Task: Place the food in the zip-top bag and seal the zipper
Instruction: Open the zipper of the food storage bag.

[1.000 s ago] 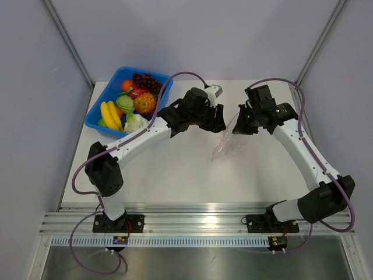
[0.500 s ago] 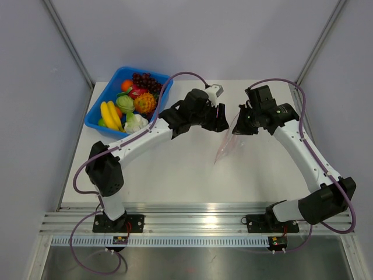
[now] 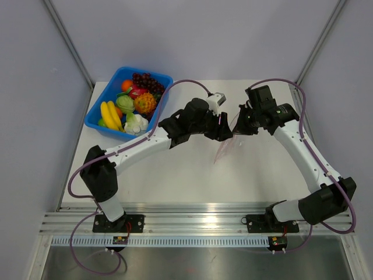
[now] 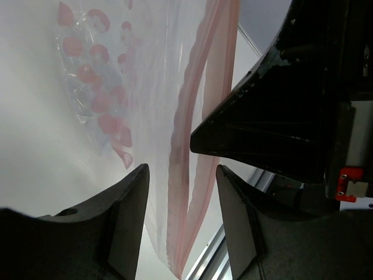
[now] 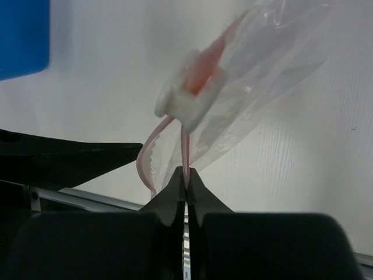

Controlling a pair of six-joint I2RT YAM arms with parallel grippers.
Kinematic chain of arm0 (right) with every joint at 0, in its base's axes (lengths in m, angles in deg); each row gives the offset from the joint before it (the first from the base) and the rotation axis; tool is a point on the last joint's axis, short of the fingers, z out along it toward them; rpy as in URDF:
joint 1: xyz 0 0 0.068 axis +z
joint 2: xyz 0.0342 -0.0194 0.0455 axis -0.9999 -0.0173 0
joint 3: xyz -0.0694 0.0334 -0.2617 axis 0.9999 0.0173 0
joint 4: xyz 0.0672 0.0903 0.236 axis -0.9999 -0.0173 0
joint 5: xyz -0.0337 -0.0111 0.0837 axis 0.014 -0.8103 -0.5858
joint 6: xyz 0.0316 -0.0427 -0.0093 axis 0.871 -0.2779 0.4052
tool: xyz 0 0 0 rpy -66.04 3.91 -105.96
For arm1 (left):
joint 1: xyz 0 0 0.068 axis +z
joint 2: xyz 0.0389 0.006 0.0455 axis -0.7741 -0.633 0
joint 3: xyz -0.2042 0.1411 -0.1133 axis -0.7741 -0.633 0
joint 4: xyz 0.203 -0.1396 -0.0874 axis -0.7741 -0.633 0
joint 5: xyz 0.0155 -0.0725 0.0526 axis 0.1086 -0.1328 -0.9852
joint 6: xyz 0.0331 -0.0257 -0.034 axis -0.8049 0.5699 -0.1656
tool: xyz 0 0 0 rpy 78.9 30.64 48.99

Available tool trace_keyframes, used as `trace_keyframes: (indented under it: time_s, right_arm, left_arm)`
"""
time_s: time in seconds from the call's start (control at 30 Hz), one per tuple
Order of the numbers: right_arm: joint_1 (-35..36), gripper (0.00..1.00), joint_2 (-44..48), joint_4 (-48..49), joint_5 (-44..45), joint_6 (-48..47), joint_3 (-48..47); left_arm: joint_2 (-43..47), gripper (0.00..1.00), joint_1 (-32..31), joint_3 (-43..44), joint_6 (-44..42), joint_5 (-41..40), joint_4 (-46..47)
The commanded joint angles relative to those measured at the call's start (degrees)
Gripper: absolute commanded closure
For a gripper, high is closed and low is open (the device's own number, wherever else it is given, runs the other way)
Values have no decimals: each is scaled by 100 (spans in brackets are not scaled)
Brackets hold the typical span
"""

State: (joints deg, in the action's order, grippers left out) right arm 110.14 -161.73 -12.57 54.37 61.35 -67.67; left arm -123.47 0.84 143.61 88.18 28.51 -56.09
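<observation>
Bag [image 3: 224,149] hanging over the worktop [image 3: 175,181], right fingers [image 5: 172,195] clamped on one zipper [image 4: 195,105] lip. Left fingers [image 4: 129,216] open astride the zipper; catching both lips would keep it shut.

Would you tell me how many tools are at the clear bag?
2. The right tool is shut on the pink-red zipper strip of the clear plastic bag; the left tool stands open around the same strip.
</observation>
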Motion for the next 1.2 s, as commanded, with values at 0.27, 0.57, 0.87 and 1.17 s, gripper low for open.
trace_keyframes:
  time_s: [0.27, 0.57, 0.87, 1.17]
  right_arm:
    - [76, 100, 245, 115, -114, 120, -56]
    - [85, 100, 289, 71, -70, 155, 15]
    - [85, 100, 447, -201, 299, 103, 6]
    - [93, 99, 763, -282, 1045, 287, -91]
  left_arm:
    - [-55, 54, -73, 511, -40, -328, -29]
    - [-451, 64, -179, 1091, -49, -767, -468]
    - [-574, 90, -153, 1206, -101, -1189, -961]
    - [-477, 100, 102, 977, 320, -601, -777]
